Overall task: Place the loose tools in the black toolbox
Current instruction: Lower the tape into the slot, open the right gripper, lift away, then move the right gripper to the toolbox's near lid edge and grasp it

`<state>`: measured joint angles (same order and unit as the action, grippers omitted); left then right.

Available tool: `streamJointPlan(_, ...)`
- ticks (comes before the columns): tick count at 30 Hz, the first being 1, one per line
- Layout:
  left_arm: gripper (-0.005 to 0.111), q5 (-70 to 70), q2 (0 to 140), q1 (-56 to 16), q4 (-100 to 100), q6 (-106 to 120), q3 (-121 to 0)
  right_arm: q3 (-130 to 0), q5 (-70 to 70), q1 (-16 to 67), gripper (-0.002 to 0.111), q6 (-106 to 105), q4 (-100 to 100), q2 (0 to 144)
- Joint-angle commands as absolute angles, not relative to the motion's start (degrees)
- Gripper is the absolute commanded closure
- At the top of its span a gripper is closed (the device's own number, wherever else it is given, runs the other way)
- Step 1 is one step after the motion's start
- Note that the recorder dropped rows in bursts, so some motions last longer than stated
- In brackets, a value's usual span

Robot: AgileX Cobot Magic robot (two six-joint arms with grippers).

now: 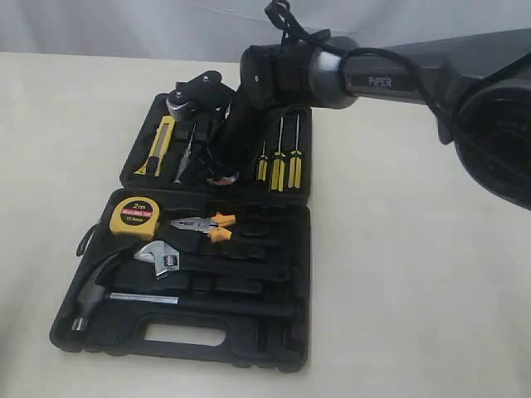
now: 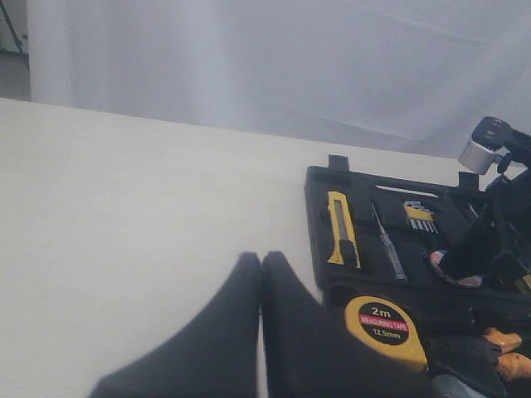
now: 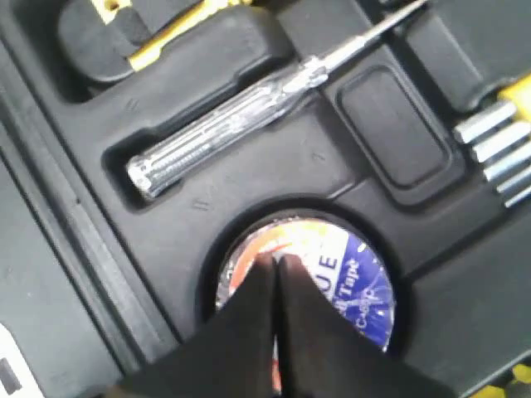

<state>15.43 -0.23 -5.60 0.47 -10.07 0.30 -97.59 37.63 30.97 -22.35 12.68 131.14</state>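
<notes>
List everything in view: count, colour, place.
black toolbox: one, black, open on the table
utility knife: one, yellow-black, far half, left
tester screwdriver: one, clear-handled, beside the knife
electrical tape roll: one, blue-white label, far half's round recess
steel bits: several, silver, far half
screwdrivers: three, yellow-handled, far half, right
tape measure: one, yellow, near half, left
pliers: one, orange-black handles, near half
adjustable wrench: one, steel, near half
claw hammer: one, steel, near half, front
table: one, cream, under everything
right gripper: one, black, shut, over the tape roll
left gripper: one, black, shut, above the table
</notes>
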Motion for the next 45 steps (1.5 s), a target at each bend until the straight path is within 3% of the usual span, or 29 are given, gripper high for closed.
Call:
streamJointPlan(1, 0.107, 15.61, 0.0, -5.93, 0.0, -10.05, 0.0, -97.24, 39.71, 30.92, 0.109, -22.95, 13.62, 132.88)
streamJointPlan(11, 0.107, 15.61, 0.0, -5.93, 0.0, -10.05, 0.0, -97.24, 38.87, 30.92, 0.109, -23.77, 13.4, 126.6)
streamJointPlan(28, 0.107, 15.61, 0.0, -5.93, 0.0, -10.05, 0.0, -97.24, 37.24, 30.92, 0.109, -23.31, 13.22, 130.02)
streamJointPlan(39, 0.107, 15.61, 0.0, -5.93, 0.0, -10.05, 0.0, -97.24, 49.98, 31.7, 0.109, -15.86, 5.58, 114.83)
streamJointPlan(45, 0.107, 15.61, 0.0, -5.93, 0.0, -10.05, 0.0, -97.24, 64.65, 39.4, 0.109, -5.75, -14.61, 106.75)
